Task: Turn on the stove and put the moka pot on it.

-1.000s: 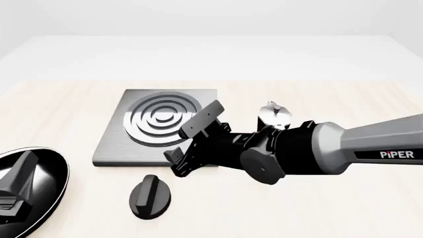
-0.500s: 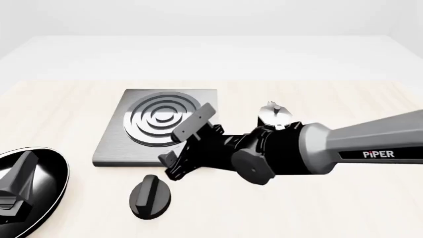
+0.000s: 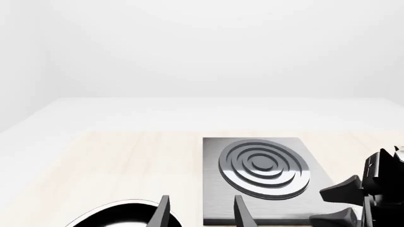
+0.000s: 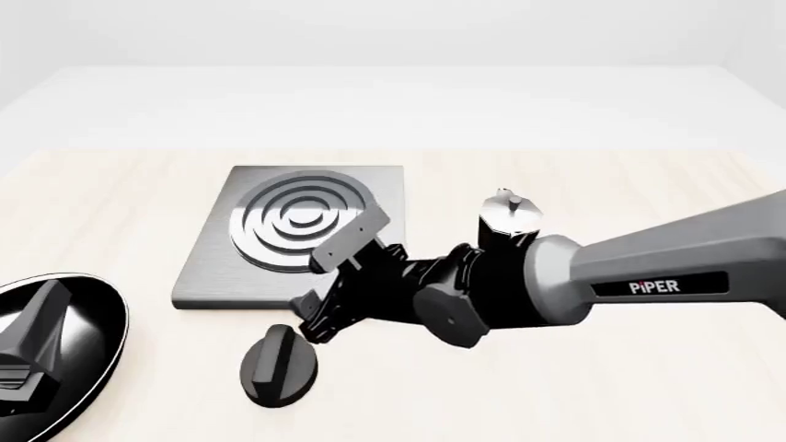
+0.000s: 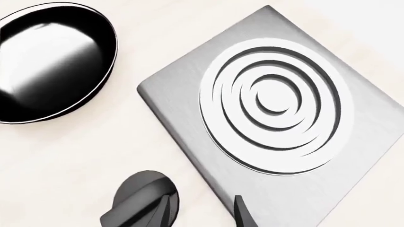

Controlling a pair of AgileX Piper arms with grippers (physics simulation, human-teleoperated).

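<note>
Knob [image 4: 279,365] of the stove [image 4: 209,267] is lying near the table's front edge, just below and ahead of the right gripper [image 4: 331,276], whose jaws are gaping empty; the moka pot [image 4: 506,217] is standing beside the plate's right edge.

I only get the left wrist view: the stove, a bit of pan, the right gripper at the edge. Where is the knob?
Observer: The knob lies on the table just in front of the stove, on the arms' side.
Operator: Is the right gripper on it?
Observer: No. The right gripper is open over the stove's front edge, beside the knob, not around it.
Operator: And the moka pot?
Observer: The moka pot stands on the table to the right of the stove, partly hidden behind the right arm.
</note>
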